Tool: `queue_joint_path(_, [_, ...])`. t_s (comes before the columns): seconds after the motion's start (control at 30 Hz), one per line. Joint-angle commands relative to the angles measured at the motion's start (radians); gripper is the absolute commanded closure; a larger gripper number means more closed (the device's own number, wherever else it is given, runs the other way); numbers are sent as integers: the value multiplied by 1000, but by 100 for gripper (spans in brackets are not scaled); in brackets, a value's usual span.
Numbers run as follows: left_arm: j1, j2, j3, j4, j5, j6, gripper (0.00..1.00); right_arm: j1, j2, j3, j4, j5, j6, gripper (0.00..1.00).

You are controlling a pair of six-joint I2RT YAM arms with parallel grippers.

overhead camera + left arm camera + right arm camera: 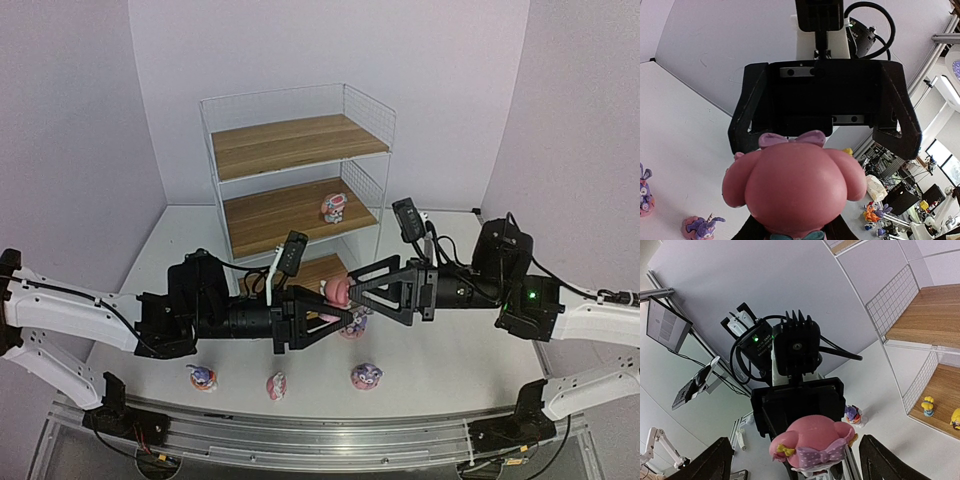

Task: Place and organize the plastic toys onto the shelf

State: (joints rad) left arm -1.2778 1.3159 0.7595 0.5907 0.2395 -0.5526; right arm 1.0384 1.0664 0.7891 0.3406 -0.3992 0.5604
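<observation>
White table (450, 360): three toys (276, 385) near front edge; left gripper (342, 308) clamps one pink figure (795, 185); right gripper (360, 293) spread wide.

Left gripper (342, 312) clamps pink toy (338, 292); right gripper (358, 293) fingers spread, opposite.

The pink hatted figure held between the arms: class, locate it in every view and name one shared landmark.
Top external: the pink hatted figure at centre, between both arms.
Left wrist: figure bottom centre, large.
Right wrist: figure bottom centre, bow showing.
Landmark: the open right gripper facing it.
</observation>
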Motion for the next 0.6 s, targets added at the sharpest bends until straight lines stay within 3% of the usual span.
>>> queue_joint_path(0.0, [-4,4,55,33,-35,-5,100,6,13,0,63,-21,-18,15])
queue_joint_path(0.23, [-5,9,59,42,-26,-2,100,6,43,5,52,2,-3,17])
queue_joint_path(0.43, [-4,14,59,33,-41,-8,100,6,51,12,53,-4,13,27])
queue_joint_path(0.57, [-4,13,55,36,-57,-19,100,5,56,16,54,-26,21,29])
